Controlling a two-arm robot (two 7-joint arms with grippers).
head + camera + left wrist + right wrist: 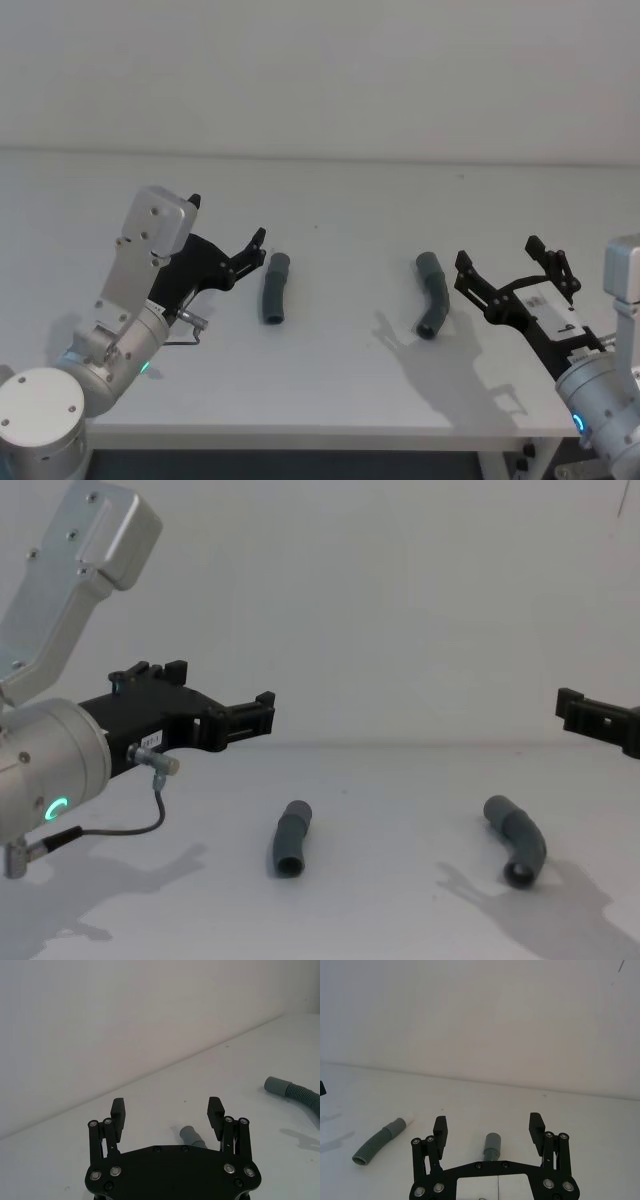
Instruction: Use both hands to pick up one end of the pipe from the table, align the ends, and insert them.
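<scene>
Two dark-grey ribbed pipe pieces lie apart on the white table (340,400). The left piece (274,288) lies just right of my left gripper (227,222), which hovers open and holds nothing. In the left wrist view that piece (192,1136) shows just below the open gripper (166,1107). The right piece (433,295), bent, lies just left of my right gripper (497,252), also open and holding nothing. In the right wrist view this piece (491,1145) sits below the open gripper (488,1123), and the far piece (380,1140) shows a grey tip (410,1117).
A plain white wall rises behind the table. The table's front edge (300,430) runs close to both arm bases. A thin grey cable (130,825) loops under the left wrist. Bare table surface lies between the two pipe pieces.
</scene>
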